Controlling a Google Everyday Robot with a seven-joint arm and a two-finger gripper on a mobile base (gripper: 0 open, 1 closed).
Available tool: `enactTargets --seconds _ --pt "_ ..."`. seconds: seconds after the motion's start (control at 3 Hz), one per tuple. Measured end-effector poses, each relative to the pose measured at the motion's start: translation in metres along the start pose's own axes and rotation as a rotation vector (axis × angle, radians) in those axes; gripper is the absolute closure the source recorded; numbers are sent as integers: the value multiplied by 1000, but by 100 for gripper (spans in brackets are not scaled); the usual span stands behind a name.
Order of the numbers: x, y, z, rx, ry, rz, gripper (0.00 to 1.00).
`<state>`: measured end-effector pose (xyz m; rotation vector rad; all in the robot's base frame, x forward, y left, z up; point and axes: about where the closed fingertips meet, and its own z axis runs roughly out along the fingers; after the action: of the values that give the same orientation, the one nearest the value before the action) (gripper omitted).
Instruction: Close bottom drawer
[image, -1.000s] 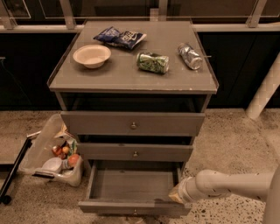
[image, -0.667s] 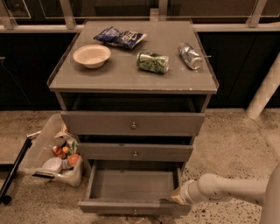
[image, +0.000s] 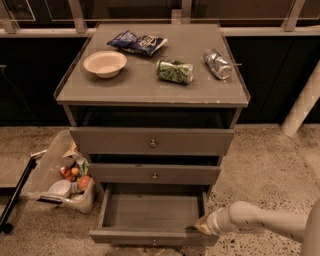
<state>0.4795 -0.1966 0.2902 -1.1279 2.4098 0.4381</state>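
Observation:
The bottom drawer (image: 150, 212) of the grey cabinet stands pulled out, its shallow grey tray empty and its front (image: 150, 237) near the bottom edge of the camera view. Its small brass knob (image: 154, 242) just shows at the lower edge. My gripper (image: 201, 226) comes in from the right on a white arm and sits at the drawer's right front corner, against the top of the front panel. The middle drawer (image: 154, 174) and top drawer (image: 151, 142) above are pushed in further.
On the cabinet top (image: 150, 85) lie a beige bowl (image: 105, 63), a blue chip bag (image: 137, 42), a green can (image: 175, 70) and a silver can (image: 217, 63), both on their sides. A clear bin (image: 57, 175) of items stands on the floor to the left.
My gripper and arm have moved slightly down and right along the drawer's right front corner. The drawer looks as far out as before.

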Motion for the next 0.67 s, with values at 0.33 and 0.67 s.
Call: enactTargets --seconds 0.33,0.67 --pt "11 14 23 -33 4 1 100" --pt "24 37 57 -85 -7 -39 100"
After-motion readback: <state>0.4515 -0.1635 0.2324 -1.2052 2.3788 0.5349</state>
